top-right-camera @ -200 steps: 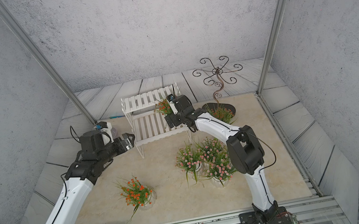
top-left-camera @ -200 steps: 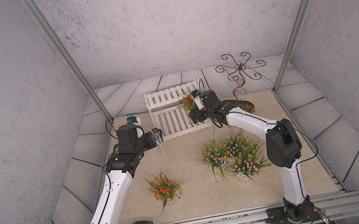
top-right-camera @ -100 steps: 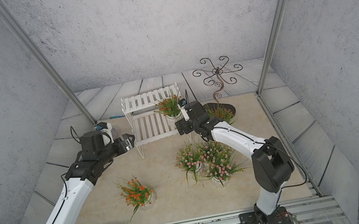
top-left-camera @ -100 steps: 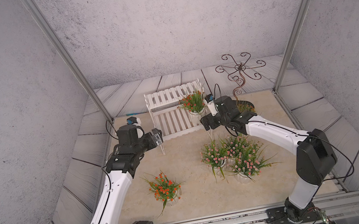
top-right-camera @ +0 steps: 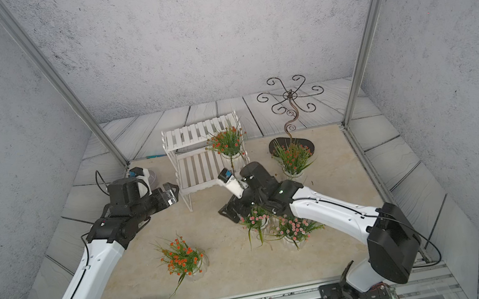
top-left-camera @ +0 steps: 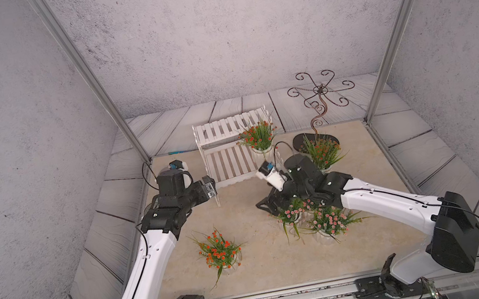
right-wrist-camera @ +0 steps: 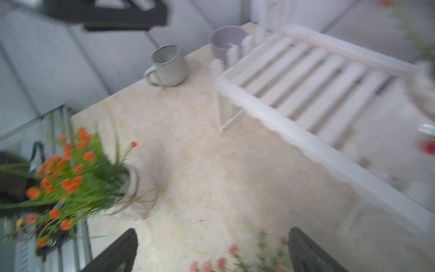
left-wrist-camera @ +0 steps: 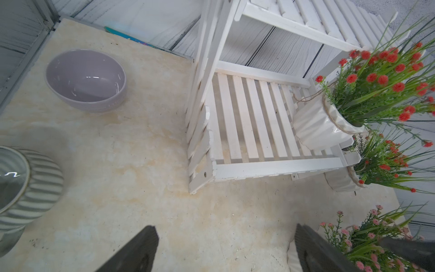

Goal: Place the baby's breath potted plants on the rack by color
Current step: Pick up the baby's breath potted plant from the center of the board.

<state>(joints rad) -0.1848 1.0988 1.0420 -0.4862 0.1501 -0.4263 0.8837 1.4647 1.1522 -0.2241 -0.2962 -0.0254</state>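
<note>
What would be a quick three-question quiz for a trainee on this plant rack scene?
1. True or false: an orange-red plant stands on the lower tier of the rack.
2. The right tool is: A open, B shut on a pot, C shut on the rack.
3. Fill in: the flowers nearest the right tool are ___.
Key: 1 true; 2 A; 3 pink.
</note>
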